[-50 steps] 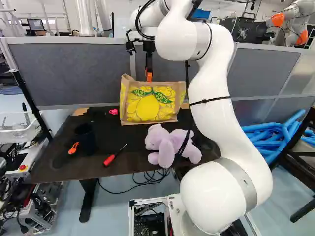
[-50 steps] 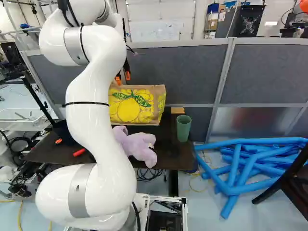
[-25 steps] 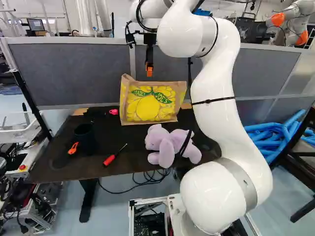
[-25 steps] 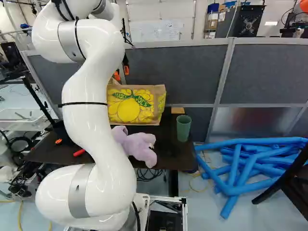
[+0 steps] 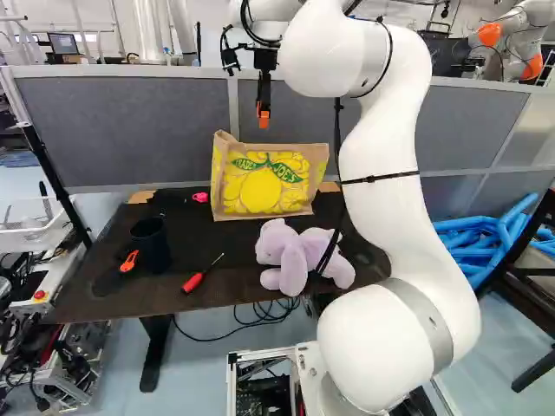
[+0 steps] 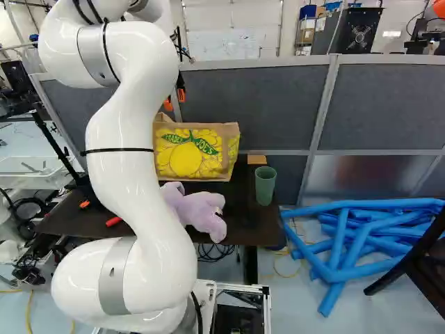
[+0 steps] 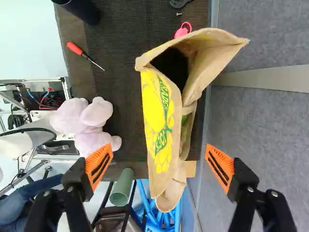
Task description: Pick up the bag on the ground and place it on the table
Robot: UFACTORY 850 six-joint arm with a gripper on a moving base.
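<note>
The bag is brown paper, creased, boxy and soft at its rim, with a matte yellow fruit print and green leaves. It stands upright at the back of the dark desk, its mouth gaping upward. Part of the desk's surface has a fine woven mesh.

The gripper hangs above the bag; in the wrist view its two fingers stand wide apart, with the bag ahead, in line with the space between them. Their orange pads are slotted wedges, apart from the paper.

Nearer the desk's front edge lies one lilac stuffed animal, plush and rounded, and one screwdriver with a red handle and slim shaft. Two cups stand on the desk: one black cup, with an orange piece at its side, and one smooth green cup. One glossy pink item and one flat-sided tan block sit toward the back.

Beyond is a grey fabric divider in metal framing. Beside the desk, several smooth blue tubes lie crisscrossed on the floor, too overlapped to count.
</note>
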